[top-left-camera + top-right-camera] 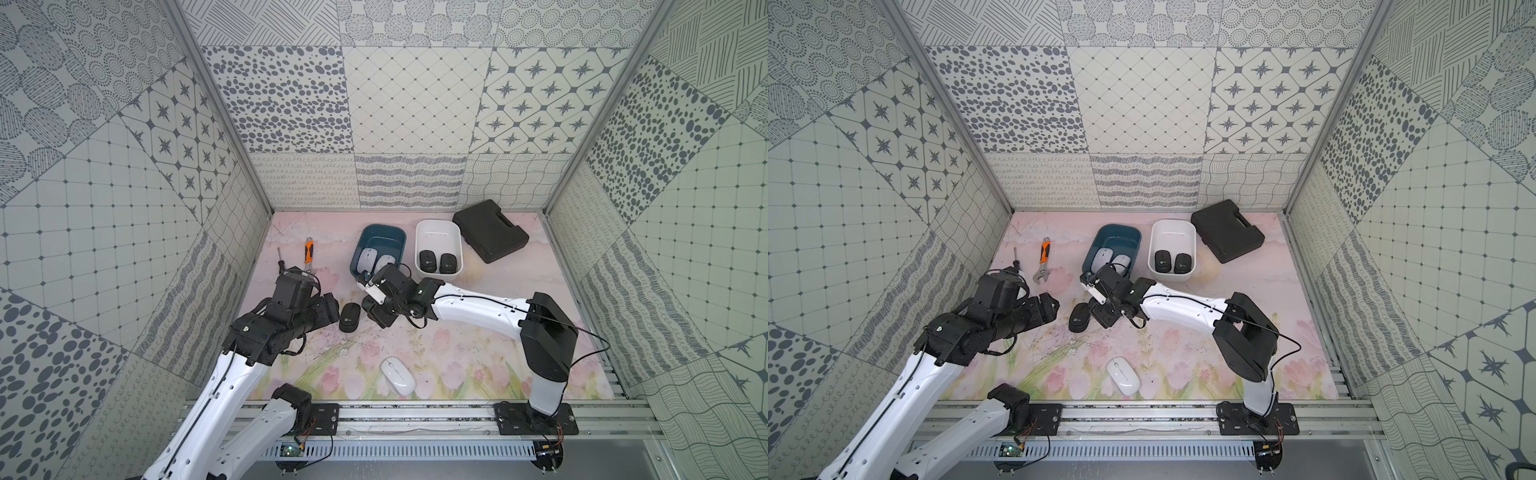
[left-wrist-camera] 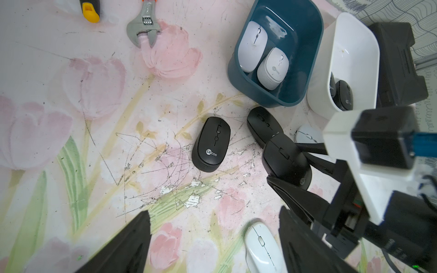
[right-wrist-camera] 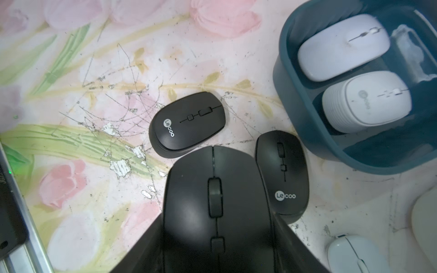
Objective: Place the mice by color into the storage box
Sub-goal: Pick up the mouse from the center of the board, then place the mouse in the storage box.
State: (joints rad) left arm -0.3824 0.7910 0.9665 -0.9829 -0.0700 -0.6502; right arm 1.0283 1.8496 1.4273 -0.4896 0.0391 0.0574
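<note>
My right gripper (image 3: 217, 217) is shut on a black mouse (image 2: 286, 160) just above the mat, in front of the blue storage box (image 1: 384, 227). Two more black mice lie loose beside it (image 3: 189, 127) (image 3: 282, 175). The blue box holds two white mice (image 1: 366, 258) (image 1: 384, 262). The white box (image 1: 436, 222) holds two black mice (image 1: 427, 260) (image 1: 448, 262). One white mouse (image 1: 398, 376) lies near the front edge, and another (image 3: 354, 255) sits by the boxes. My left gripper (image 2: 215, 243) hovers open and empty, left of the loose black mouse (image 1: 350, 317).
A black carrying case (image 1: 490, 230) stands at the back right beside the white box. An orange-handled wrench (image 1: 308, 251) and a screwdriver (image 1: 281, 259) lie at the back left. The patterned walls close in on three sides.
</note>
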